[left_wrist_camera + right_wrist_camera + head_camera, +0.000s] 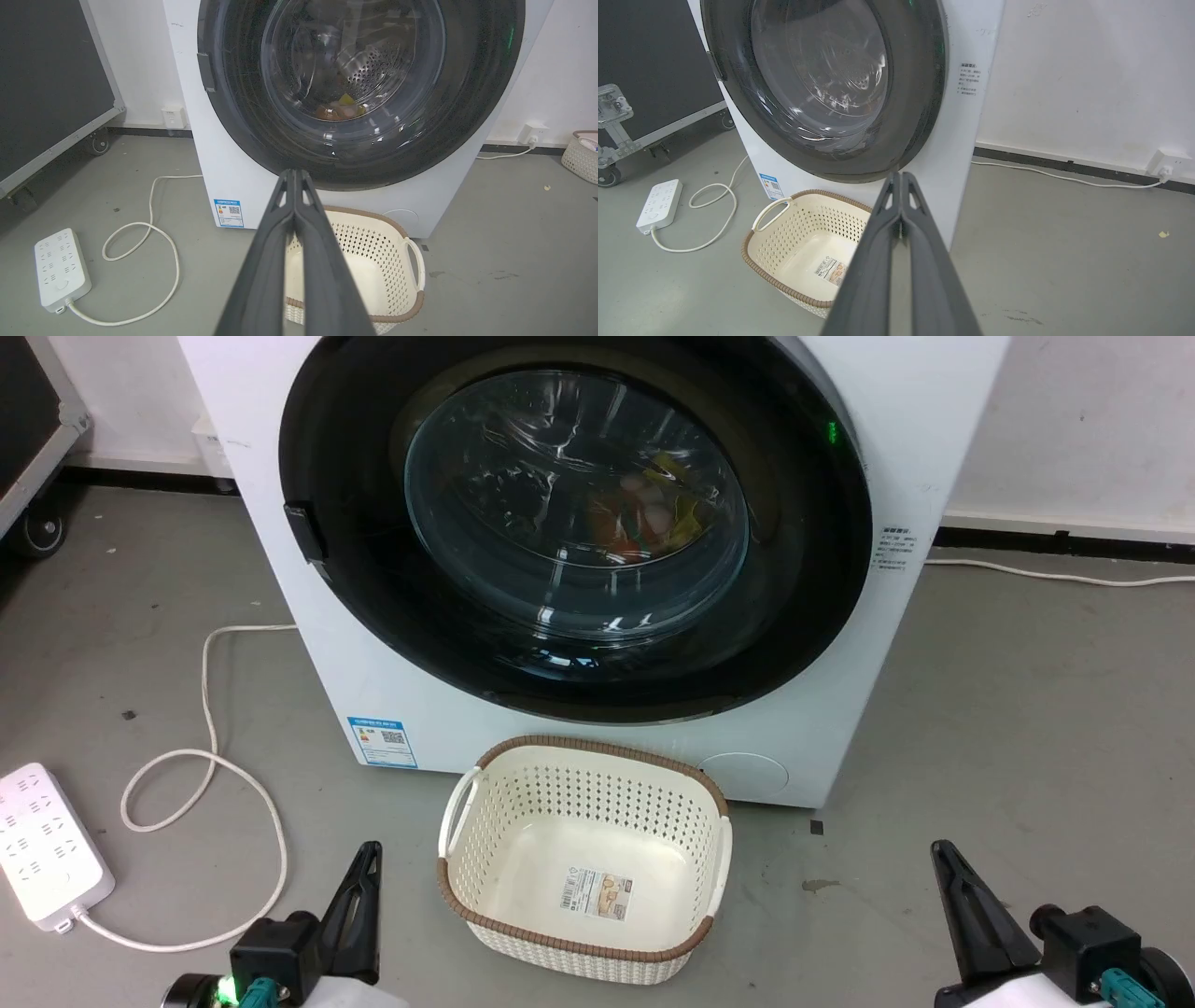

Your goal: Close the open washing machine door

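— grey floor [1027, 728] and a white wall [1064, 70] with a dark skirting strip, that's the room on my screens. i'm facing the washing machine [373, 681], a white box standing on the floor with its back near the wall.
— where's the door?
— the washing machine door [355, 569] stands slightly open at the front of the machine. the black rim sits out from the white panel at my left. its glass bowl [560, 504] bulges toward me, and through it i make out the steel drum and some orange and yellow items [644, 518] lying low inside. what they are i can't tell.
— anything on the rim?
— a small dark tab [305, 532] on the edge at my left, and a green glow [831, 431] at the upper right.
— and your pincers?
— left gripper [372, 849] sits low at my left, fingers pressed together tip to tip. right gripper [938, 847] is low at my right, pressed together the same way. both are well apart from the door and point toward the machine.
— what's between you and it?
— a cream perforated basket [597, 745] with a brown rim, on the floor just in front of the machine's lower edge, with a label on its bottom. a blue label [382, 741] is stuck near the machine's lower left corner. off to my left a white power strip [47, 845] lies on the floor, its cable [210, 709] looping toward the machine. further left stands a black case on wheels [46, 84].
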Robot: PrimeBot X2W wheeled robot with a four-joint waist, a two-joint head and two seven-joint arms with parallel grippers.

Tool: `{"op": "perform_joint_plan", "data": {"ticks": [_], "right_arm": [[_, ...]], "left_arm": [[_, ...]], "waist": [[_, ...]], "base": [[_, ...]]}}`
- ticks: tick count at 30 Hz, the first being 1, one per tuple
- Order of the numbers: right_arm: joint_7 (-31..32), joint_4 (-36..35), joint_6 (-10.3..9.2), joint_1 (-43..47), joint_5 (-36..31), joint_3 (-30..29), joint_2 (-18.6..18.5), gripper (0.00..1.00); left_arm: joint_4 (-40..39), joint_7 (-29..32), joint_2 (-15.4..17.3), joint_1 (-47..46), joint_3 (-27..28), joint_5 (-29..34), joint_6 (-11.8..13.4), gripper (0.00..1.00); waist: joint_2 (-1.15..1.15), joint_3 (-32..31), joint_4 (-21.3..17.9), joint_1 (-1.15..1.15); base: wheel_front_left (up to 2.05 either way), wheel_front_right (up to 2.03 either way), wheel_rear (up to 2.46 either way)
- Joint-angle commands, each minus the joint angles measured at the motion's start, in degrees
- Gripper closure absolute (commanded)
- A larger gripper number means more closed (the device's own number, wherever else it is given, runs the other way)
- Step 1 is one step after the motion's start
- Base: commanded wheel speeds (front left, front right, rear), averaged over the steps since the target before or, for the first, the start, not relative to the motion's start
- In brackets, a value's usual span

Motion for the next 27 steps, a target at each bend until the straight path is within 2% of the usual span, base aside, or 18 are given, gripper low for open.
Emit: {"op": "perform_joint_plan", "data": {"ticks": [1,27], "right_arm": [[0.4,-0.5,-0.02,-1.3,-0.2,0.1,0.1,1.00],[3.7,-1.9,-0.02,-2.2,-0.8,0.8,0.1,1.00]], "left_arm": [[-0.5,0.4,-0.3,-1.0,0.1,0.6,0.4,1.00],[-2.0,3.6,-0.7,-1.8,0.4,2.4,2.0,1.00]], "waist": [[0.00,0.0,0.0,0.00],[0.00,0.1,0.0,0.00]], "base": [[0.00,0.00,0.00],[0.00,0.00,0.00]]}}
